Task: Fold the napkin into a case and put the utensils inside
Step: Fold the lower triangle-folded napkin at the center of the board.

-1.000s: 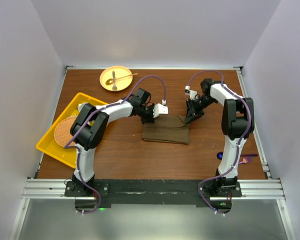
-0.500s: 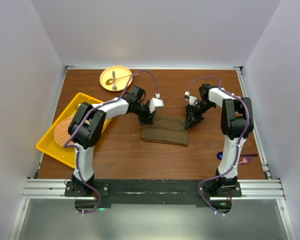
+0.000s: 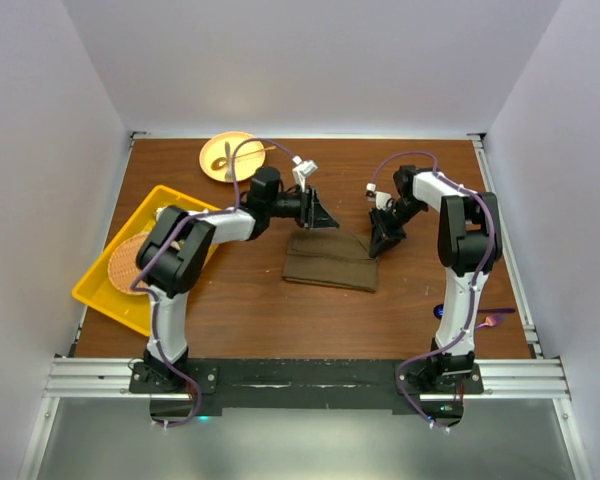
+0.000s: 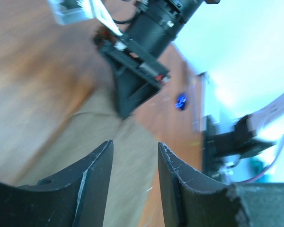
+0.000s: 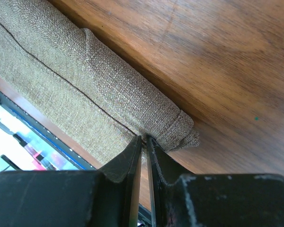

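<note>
Top feed looks sharp to me: even overhead light, faint shadows beside the napkin (image 3: 330, 262). My left wrist feed is smeared, blown-out white beyond it. Right wrist is crisp on its weave.

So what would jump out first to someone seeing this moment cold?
The folded olive-brown cloth napkin lying mid-table draws the eye, with the right gripper pinching the middle of its right edge. The left gripper hovers open near its far left corner, holding nothing. A bright yellow plastic tray sits at the table's left edge.
</note>
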`<state>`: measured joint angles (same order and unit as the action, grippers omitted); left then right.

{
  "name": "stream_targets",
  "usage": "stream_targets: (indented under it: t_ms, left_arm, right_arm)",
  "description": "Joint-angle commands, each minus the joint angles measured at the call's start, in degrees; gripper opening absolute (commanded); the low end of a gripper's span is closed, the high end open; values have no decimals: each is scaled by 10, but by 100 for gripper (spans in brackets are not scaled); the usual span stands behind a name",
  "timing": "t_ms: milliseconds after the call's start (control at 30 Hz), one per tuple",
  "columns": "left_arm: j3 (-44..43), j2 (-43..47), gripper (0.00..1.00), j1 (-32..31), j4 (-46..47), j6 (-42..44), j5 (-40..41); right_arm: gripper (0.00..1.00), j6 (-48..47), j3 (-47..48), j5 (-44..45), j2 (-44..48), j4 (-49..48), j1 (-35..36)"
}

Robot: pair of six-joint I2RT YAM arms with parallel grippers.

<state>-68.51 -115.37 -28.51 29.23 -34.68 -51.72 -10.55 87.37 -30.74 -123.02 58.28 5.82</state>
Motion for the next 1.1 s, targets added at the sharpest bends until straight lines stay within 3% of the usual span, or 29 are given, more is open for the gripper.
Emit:
stream_targets:
  t_ms: [0,200,400,533,833,967,1067]
  left_arm:
    - [-39,-70,47,-25,148,-186,5]
    - [-58,-139,50,-35,91,-202,59]
    - [-14,-164,60,15,15,-192,96]
    - [15,-141,62,44,-19,-175,83]
    - [71,-68,61,99,0,-122,-1]
    - [38,-22,54,94,-6,-54,-33]
    - [-1,-4,31,77,-29,-28,-10]
  right_arm:
    - [15,-40,5,117,-38,-99,-4]
    - [15,-36,2,121,-37,-106,-4]
    - [15,-42,-10,140,-36,-110,-4]
    - [14,-52,-17,144,-35,-111,-5]
    - [13,-70,-24,144,-25,-113,-7]
    - [13,-77,-25,133,-19,-111,-7]
    - [13,-83,-28,120,-10,-115,-6]
